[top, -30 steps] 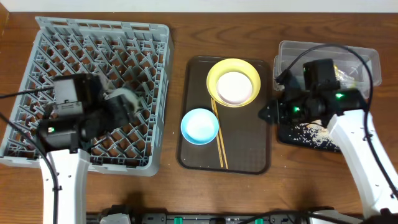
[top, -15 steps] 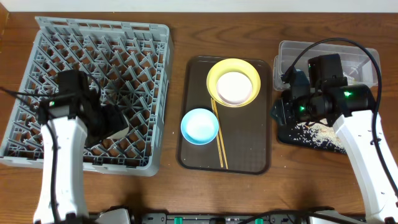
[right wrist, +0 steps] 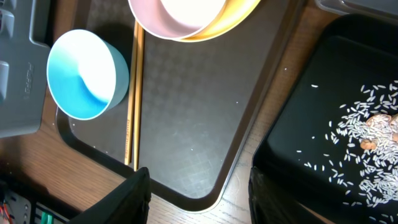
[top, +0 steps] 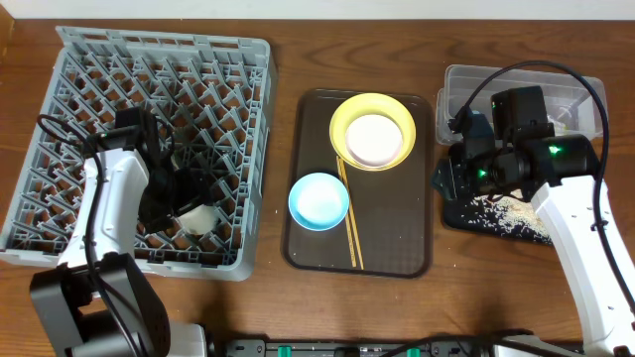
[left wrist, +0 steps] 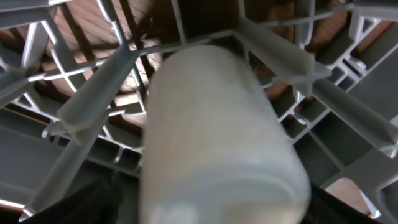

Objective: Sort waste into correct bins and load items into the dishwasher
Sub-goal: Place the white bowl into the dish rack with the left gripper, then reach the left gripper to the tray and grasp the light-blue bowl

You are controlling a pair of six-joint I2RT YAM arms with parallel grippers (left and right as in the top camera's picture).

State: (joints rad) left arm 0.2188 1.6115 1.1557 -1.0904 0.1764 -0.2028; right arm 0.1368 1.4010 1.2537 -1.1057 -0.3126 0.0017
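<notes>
Rack [top: 60, 119] fills the left of the table [top: 268, 297]. Your left hand [top: 189, 203] is down among its pegs, open around a tilted white cup [left wrist: 211, 137]. On the brown tray [top: 397, 248] sit the blue bowl [top: 318, 200], the chopsticks [top: 350, 223] just beside it, and the white bowl [top: 375, 139] inside the plate [top: 342, 124]. Your right hand [right wrist: 199, 186] hangs open and empty over that tray's right edge. Crumbs [right wrist: 367, 124] lie in the black bin [right wrist: 311, 124], with the tub [top: 466, 84] behind it.

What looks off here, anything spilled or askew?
Rice grains lie scattered, but inside the black tray, with a few specks on the brown serving tray. A whitish cup-like piece sits tilted among the rack pegs. Nothing looks damaged.
</notes>
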